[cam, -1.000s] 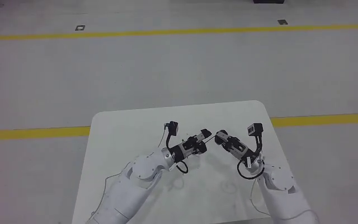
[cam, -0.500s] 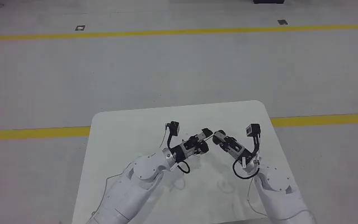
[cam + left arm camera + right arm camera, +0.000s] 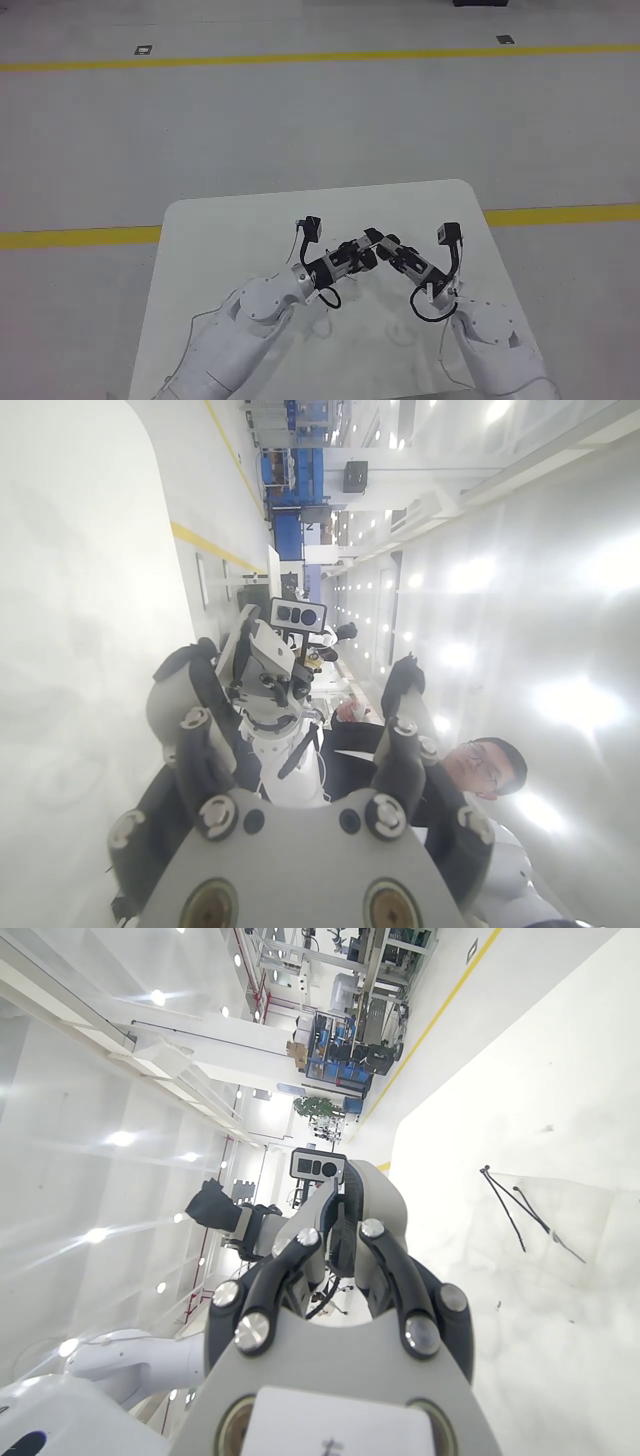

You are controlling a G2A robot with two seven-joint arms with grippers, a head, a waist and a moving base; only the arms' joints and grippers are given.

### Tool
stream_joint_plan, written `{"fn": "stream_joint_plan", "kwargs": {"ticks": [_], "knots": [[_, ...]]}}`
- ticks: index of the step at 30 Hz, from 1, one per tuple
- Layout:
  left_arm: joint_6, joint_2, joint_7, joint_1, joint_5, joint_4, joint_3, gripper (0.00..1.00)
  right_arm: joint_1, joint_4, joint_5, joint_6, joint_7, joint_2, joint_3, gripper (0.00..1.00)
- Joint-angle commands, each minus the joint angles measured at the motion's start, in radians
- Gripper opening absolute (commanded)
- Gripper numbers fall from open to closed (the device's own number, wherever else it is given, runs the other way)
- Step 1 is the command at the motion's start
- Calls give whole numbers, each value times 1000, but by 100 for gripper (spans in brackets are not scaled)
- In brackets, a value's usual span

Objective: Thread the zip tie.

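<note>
The left hand [image 3: 303,657] gapes open, tip to tip with the right hand [image 3: 336,1198], which is pinched shut on a thin black zip tie. Black zip ties [image 3: 503,1209] lie on the worktop [image 3: 550,1078], apart from the right hand. Any threading needs square alignment and a slow feed.

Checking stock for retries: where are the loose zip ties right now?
Right wrist view: black zip ties lie crossed on the white table, beside the right gripper, apart from it.

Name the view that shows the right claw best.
Right wrist view: the right claw is close up, fingers pressed shut. The top view shows it small beside the left claw; the left wrist view, farther off.
</note>
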Motion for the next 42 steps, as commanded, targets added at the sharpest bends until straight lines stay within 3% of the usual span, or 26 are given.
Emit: {"fn": "stream_joint_plan", "kwargs": {"ticks": [1,14,25,32,42], "knots": [[2,1,4,0,1,0,0,65,0,3,-4,0,-6,-1,0,0],[10,7,16,-3,0,-2,11,49,-1,4,-43,0,-12,-5,-1,0],[24,10,30,-13,5,6,22,43,-5,-10,-42,0,-5,-9,4,0],[29,13,37,-12,3,10,23,31,-9,-16,-56,0,-5,-11,2,0],[38,18,37,-14,-2,10,25,24,-12,-20,-53,0,-9,-14,4,0]]}}
